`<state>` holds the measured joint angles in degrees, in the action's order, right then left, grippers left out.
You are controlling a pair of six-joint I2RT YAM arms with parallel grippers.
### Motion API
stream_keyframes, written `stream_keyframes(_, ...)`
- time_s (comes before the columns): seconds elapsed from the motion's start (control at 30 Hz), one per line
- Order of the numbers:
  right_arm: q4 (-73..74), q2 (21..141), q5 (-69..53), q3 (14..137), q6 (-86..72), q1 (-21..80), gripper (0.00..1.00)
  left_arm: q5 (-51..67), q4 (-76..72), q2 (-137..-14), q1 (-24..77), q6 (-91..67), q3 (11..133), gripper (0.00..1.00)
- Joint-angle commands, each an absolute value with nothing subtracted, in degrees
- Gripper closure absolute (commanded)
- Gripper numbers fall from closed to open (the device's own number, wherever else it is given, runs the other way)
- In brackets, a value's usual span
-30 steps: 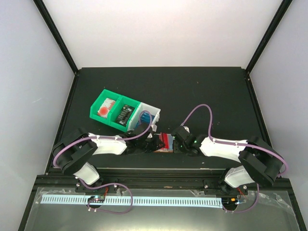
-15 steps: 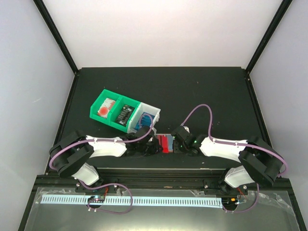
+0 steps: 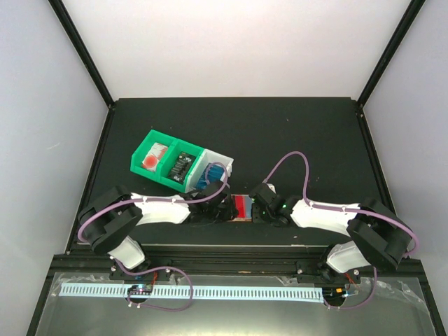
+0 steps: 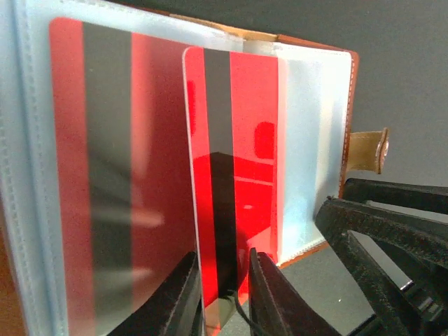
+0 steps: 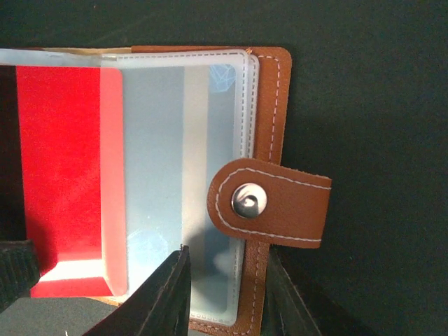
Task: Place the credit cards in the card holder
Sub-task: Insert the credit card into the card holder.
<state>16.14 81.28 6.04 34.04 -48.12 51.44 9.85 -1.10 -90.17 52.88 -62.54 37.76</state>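
Observation:
The brown card holder (image 3: pixel 243 208) lies open near the table's front edge, between both grippers. My right gripper (image 5: pixel 227 294) is shut on its right edge, below the snap tab (image 5: pixel 273 203); one finger lies on a clear pocket (image 5: pixel 175 154), the other outside the brown cover. A red card (image 4: pixel 241 140) with a black stripe stands partly inside a clear pocket. Its lower end sits between the fingers of my left gripper (image 4: pixel 224 294), which stand slightly open, with a gap on the right. A second red card (image 4: pixel 154 140) sits in the neighbouring pocket.
A green bin (image 3: pixel 164 162) with a white bin (image 3: pixel 218 166) beside it stands just behind my left gripper (image 3: pixel 225 208); they hold red-white, black and blue cards. The right gripper's black fingers (image 4: pixel 392 231) reach in from the right in the left wrist view.
My left gripper has barely moved, but its jaws have parted a little around the red card. The right arm has held still.

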Motion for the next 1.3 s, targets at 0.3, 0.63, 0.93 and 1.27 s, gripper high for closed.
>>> stream_keyframes(0.3, 16.9, 82.1, 5.4, 32.4, -48.2, 51.7, 0.67, 3.1, 11.1, -90.3, 56.3, -54.5, 42.0, 0.64)
stream_keyframes(0.63, 17.0, 82.1, 5.4, 32.5, -48.0, 51.8, 0.67, -2.6, 18.8, -87.5, 58.7, -52.4, 45.4, 0.38)
stream_keyframes(0.93, 16.4, 82.2, 5.3, 32.4, -48.1, 51.7, 0.67, -5.6, 17.6, -87.3, 58.5, -52.3, 46.9, 0.42)
stream_keyframes(1.27, 16.0, 82.0, 5.1, 31.8, -48.3, 51.7, 0.67, -6.2, 18.0, -91.2, 57.8, -52.0, 50.0, 0.58)
